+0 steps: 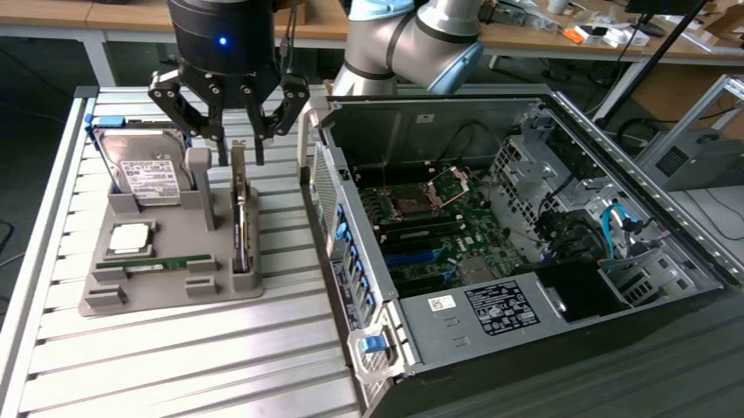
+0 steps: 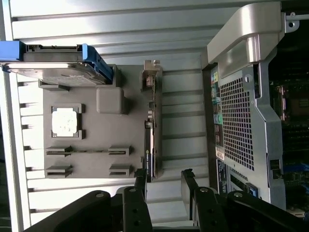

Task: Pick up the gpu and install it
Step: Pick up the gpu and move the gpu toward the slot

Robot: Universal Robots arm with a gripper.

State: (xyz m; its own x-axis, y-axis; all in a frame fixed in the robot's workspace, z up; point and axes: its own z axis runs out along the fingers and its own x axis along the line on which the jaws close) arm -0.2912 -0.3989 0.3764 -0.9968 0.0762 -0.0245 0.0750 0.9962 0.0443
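Observation:
The gpu (image 1: 240, 213) is a thin dark card with a silvery metal end, standing on edge in a slot of the grey holder tray (image 1: 152, 292). In the wrist view the gpu (image 2: 150, 125) appears edge-on. My gripper (image 1: 236, 144) hangs above the card's near end, open, with nothing between its fingers. Seen from the wrist, the gripper (image 2: 164, 186) has its two black fingertips (image 2: 141, 182) apart, one of them close to the card's end. The open computer case (image 1: 651, 235) lies at the exterior view's right, with its motherboard (image 1: 430, 231) exposed.
On the holder tray (image 2: 91, 145) also sit a silver hard drive (image 1: 145, 170) with a white label, a square processor chip (image 1: 131, 237) and a slim green memory stick (image 1: 169, 261). The case's perforated rear wall (image 2: 239, 121) stands close beside the tray. A cluttered bench (image 1: 605, 35) runs behind.

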